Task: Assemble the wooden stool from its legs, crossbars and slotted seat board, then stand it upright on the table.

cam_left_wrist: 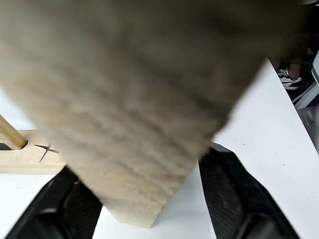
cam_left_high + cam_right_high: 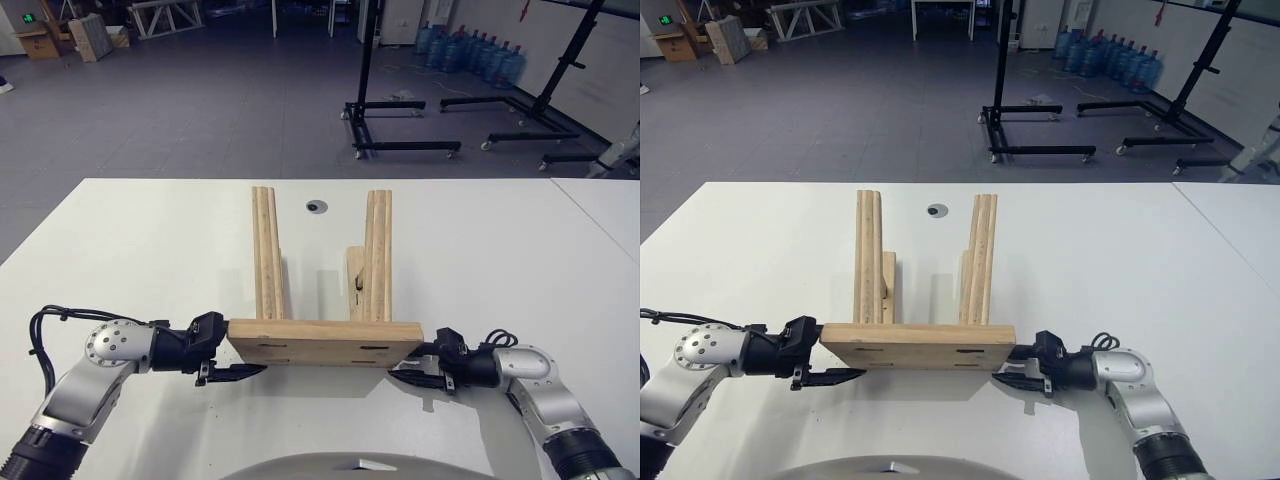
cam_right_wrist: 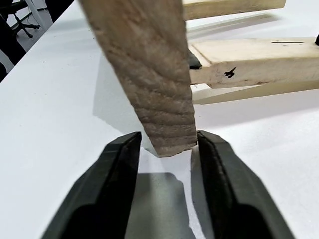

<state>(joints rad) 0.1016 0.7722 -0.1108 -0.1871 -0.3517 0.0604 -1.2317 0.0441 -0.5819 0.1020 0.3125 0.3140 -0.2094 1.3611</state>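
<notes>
Stool lies on its side on white bench (image 2: pixel 150 240). Seat board (image 2: pixel 325 343) stands on its long edge at the near side, w/ legs running away from robot: one pair on the left (image 2: pixel 266 250), one on the right (image 2: pixel 378 250). Short crossbars (image 2: pixel 355 283) sit just inside each pair, close to the board.

L gripper (image 2: pixel 250 368) is at board's left end, low near bench. Its fingers (image 1: pixel 234 199) are wide apart w/ the board end between them and white bench showing beside one. R gripper (image 2: pixel 400 375) is at the right end. Its fingers (image 3: pixel 224 184) are apart and straddle the board end closely: one touches the wood, a thin gap shows at the other.

Around: small round dark hole (image 2: pixel 316 207) in bench between the far leg ends. A second white bench (image 2: pixel 610 210) butts on at the right. On the grey floor beyond are black wheeled stands (image 2: pixel 400 110), blue water bottles (image 2: pixel 470 50) and cardboard boxes (image 2: pixel 80 35). Nothing lies between grippers and board.

Materials: pale unfinished wood w/ coarse grain on the board's end face. Legs are grooved lengthwise. Dark slots (image 2: pixel 375 347) cut the board's near face, and a pencil mark (image 3: pixel 229 73) shows on a crossbar end. Fingers are matt black, flat and tapering. Bench is smooth and matt.
</notes>
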